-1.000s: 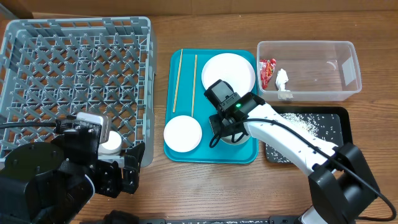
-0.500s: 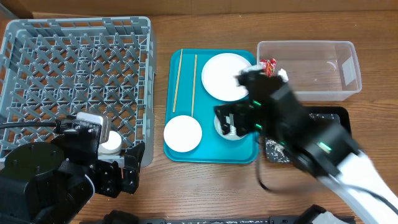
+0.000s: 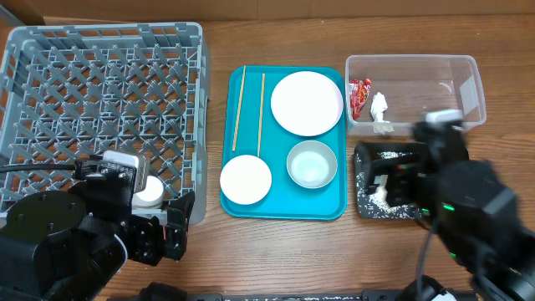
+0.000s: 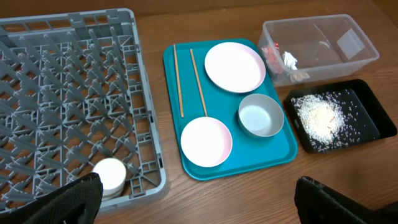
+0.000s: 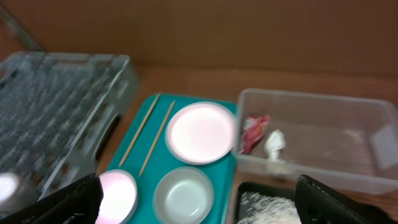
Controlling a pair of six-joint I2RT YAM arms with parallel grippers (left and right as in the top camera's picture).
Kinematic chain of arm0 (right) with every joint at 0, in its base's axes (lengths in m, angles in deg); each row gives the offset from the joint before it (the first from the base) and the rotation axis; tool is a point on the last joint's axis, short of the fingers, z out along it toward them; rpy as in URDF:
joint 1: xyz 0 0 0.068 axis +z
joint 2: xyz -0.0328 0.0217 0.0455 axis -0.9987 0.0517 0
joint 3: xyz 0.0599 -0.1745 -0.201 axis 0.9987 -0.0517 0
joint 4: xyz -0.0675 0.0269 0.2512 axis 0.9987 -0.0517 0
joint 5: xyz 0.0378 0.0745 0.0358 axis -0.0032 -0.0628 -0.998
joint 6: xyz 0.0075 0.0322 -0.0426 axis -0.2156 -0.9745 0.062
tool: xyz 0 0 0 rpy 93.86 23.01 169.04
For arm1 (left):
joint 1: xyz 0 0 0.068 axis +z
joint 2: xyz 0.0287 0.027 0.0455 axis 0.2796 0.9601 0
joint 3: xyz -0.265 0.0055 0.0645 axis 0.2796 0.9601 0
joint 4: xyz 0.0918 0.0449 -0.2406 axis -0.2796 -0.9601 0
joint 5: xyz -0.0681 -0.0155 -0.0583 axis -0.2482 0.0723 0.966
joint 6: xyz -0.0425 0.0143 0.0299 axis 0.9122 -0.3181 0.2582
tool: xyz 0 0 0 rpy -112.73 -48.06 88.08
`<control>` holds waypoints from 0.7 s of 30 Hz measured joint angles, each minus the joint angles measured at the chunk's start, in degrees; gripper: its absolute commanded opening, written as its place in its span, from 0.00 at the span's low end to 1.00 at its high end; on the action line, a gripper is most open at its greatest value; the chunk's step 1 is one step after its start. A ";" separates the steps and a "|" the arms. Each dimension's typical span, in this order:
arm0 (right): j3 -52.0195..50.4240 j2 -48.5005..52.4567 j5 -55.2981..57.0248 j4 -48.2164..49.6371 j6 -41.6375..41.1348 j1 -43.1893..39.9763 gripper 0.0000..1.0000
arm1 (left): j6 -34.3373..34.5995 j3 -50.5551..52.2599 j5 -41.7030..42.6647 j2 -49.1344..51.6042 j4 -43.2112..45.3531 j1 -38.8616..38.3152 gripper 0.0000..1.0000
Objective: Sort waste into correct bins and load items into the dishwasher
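Observation:
The grey dishwasher rack fills the left, with the white cup in its near corner. On the teal tray lie two chopsticks, the white plate, an upright pale bowl and a second bowl. The clear tub holds the red wrapper and the tissue. Rice lies in the black tray. My left gripper hangs open over the rack's near corner. My right gripper is open too, high above the black tray, holding nothing.
My right arm covers most of the black tray in the overhead view. My left arm sits at the table's front left, beside the rack's near corner. Bare wood runs along the front edge below the teal tray.
My right arm has swung away from the upright bowl on the teal tray, back and to the right over the black tray. The bowl now stands free. The left arm has not moved.

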 measured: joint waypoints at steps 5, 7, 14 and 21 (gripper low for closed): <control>-9.64 -9.25 -4.48 10.36 1.25 -17.75 1.00 | 0.00 0.00 0.00 0.26 -0.02 0.00 1.00; -15.04 -12.68 -7.72 14.47 1.51 -23.63 1.00 | 0.00 0.00 -0.02 0.33 0.00 0.00 1.00; -36.98 -26.95 -15.50 26.36 2.38 -33.31 1.00 | 0.00 0.00 -0.02 0.39 -0.02 0.00 1.00; -56.94 -43.82 -21.57 36.11 2.86 -37.07 1.00 | 0.00 0.04 -0.02 0.39 0.00 0.00 1.00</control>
